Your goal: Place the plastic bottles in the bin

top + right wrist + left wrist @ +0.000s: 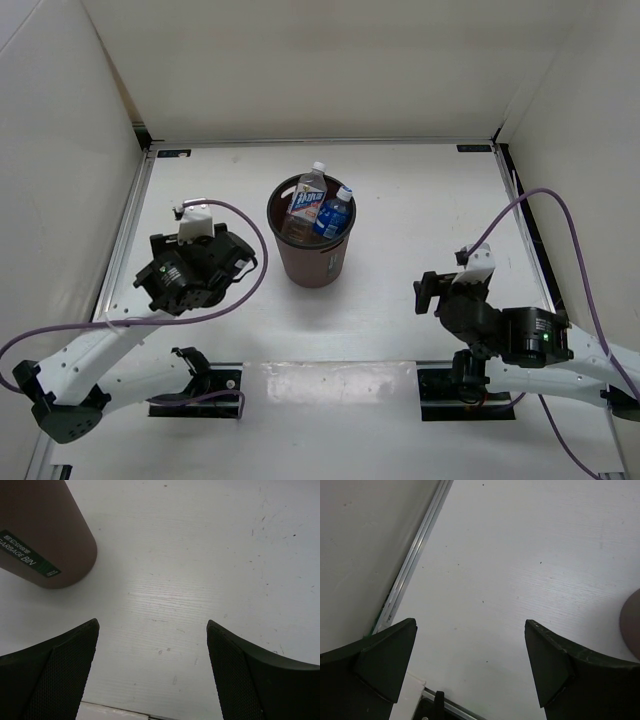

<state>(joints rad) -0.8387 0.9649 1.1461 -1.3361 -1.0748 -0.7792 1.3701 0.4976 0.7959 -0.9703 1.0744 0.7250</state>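
The dark brown bin stands upright at the middle of the table. Inside it, a clear plastic bottle with a white cap and a bottle with a blue label poke up above the rim. No bottle lies on the table in any view. My left gripper hovers left of the bin, open and holding nothing; the bin's edge shows at the far right of its wrist view. My right gripper is right of the bin, also open with only bare table between its fingers. The bin's wall fills that view's upper left.
White walls close in the table on the left, back and right. A metal rail runs along the left edge. Both arm bases sit at the near edge, with purple cables looping over the arms.
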